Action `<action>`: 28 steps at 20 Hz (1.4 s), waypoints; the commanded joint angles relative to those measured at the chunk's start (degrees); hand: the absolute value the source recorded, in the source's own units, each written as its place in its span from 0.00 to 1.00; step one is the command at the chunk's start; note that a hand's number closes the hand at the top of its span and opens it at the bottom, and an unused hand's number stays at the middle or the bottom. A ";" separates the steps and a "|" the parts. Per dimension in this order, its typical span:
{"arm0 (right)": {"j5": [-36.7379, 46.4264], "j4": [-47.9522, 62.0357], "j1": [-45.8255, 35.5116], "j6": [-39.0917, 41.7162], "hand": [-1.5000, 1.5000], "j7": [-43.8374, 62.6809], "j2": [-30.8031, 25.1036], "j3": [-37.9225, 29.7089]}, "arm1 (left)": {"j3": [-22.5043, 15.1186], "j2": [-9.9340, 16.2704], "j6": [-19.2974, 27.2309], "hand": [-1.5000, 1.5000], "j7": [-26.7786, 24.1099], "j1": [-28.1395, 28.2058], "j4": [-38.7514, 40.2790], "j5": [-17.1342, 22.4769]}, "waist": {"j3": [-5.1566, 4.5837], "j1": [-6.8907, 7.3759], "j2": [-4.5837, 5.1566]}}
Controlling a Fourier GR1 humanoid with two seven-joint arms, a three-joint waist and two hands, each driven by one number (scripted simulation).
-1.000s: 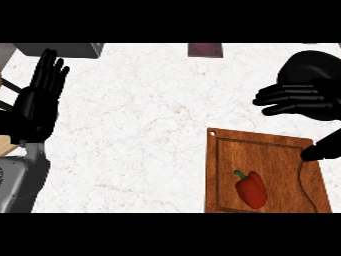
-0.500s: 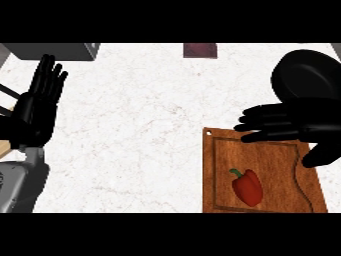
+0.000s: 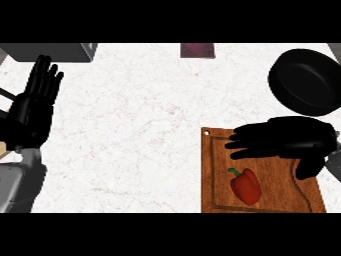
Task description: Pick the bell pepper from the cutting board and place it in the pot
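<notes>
Right hand [image 3: 287, 140] moved over cutting board [image 3: 216, 175], fingers [image 3: 243, 145] spread (holding nothing), above bell pepper [image 3: 246, 185]

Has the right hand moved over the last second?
Yes. The right hand has come down from beside the pot to over the cutting board's far end.

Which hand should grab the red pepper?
The right hand. It hovers open over the cutting board, just above the pepper, and the pot is on that side too. The left hand rests far across the counter.
</notes>
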 commanded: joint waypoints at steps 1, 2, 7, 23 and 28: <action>2.81 4.19 -0.75 2.77 0.00 -8.03 0.77 -0.82 | -1.75 -1.71 2.83 0.50 2.78 1.81 -4.79 -2.43 | 0.03 0.21 -0.07; 4.23 2.49 1.71 0.93 0.00 -5.68 3.03 0.36 | -1.00 -1.75 1.81 0.50 1.17 2.09 -2.99 -2.18 | 0.01 -0.08 -0.07; 3.35 -3.01 6.56 -0.43 0.00 -6.51 1.62 -1.02 | 0.50 -2.19 -0.65 0.50 -2.82 0.23 2.74 -2.15 | -0.01 -0.85 -0.12; 18.76 3.96 7.56 -0.40 0.00 -1.55 15.96 -4.22 | 4.47 -1.88 -2.35 0.50 1.54 -1.89 1.42 -3.10 | 0.00 -0.35 -0.06; 23.04 7.46 11.87 -5.57 0.00 -3.75 18.71 -2.84 | 3.79 -3.65 -3.69 0.50 -2.02 -1.01 3.22 -3.75 | 0.01 -0.37 -0.05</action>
